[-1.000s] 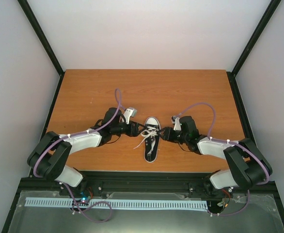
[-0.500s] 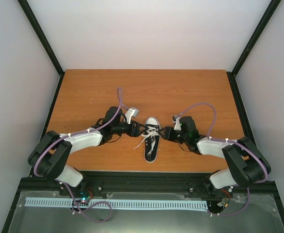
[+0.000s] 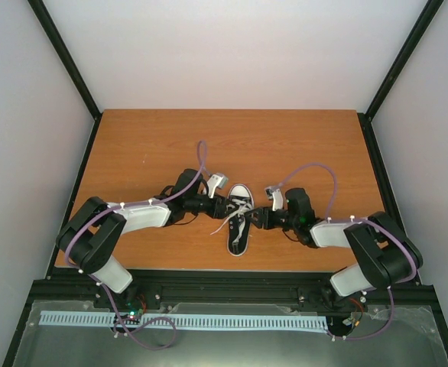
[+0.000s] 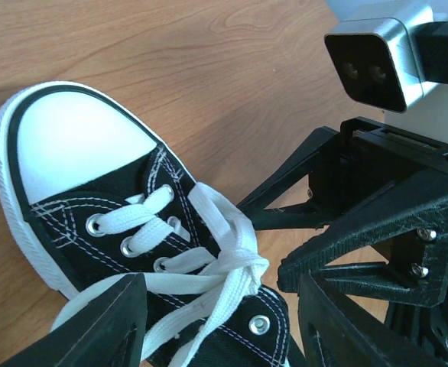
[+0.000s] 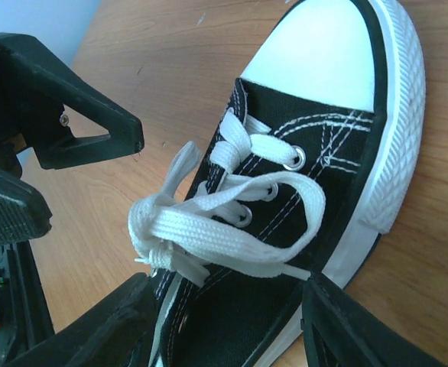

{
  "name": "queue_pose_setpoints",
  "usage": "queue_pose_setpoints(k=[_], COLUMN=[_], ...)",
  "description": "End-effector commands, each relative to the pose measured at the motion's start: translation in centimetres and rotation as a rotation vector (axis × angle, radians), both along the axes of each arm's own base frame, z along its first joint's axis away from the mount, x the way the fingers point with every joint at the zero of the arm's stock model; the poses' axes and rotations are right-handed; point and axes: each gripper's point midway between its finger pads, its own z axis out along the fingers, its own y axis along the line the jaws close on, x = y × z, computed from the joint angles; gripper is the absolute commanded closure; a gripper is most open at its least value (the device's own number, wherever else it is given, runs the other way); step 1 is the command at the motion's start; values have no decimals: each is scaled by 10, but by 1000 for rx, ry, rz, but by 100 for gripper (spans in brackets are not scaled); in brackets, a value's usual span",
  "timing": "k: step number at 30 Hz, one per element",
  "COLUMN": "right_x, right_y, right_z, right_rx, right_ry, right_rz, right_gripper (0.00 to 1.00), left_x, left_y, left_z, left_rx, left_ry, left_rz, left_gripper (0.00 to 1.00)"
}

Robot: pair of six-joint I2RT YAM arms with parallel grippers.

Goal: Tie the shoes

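Here, the left gripper [image 4: 220, 302] held its fingers partly open above the crossed white laces [image 4: 232, 269], and the right gripper [image 5: 228, 294] stood about as open astride them. Between both lay the sneaker [image 3: 238, 222], toe toward the far edge, near the middle of the desk's [image 3: 232, 138] near edge.

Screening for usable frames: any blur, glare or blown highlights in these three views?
Top external: evenly lit, sharp, shoe small. Left wrist: laces crisp, toe cap nearly washed out. Right wrist: sharp, toe cap equally bright, no motion blur.
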Motion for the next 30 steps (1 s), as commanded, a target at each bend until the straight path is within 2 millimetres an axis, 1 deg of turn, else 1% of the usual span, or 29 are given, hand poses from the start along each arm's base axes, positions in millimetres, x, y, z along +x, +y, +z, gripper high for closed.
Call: queue_pose_setpoints(k=[1, 6, 10, 16, 19, 25, 30], right_x=[12, 15, 17, 20, 21, 5, -8], right_y=[7, 9, 8, 7, 9, 14, 10], right_z=[9, 7, 0, 7, 6, -1, -4], right_rx=[-13, -28, -44, -63, -67, -26, -15], right_ry=[-115, -139, -144, -186, -174, -108, -64], right_rz=[55, 73, 76, 74, 87, 144, 147], right_gripper=[47, 47, 46, 44, 44, 47, 48], left_x=[8, 10, 10, 11, 10, 11, 13], left_y=[0, 1, 2, 3, 2, 5, 9], left_z=[2, -1, -1, -4, -5, -4, -1], left_rx=[7, 9, 9, 11, 8, 9, 7], left_ry=[-33, -29, -31, -27, -22, -26, -33], left_rz=[34, 45, 54, 55, 52, 60, 78], left_gripper=[44, 44, 44, 44, 44, 44, 44])
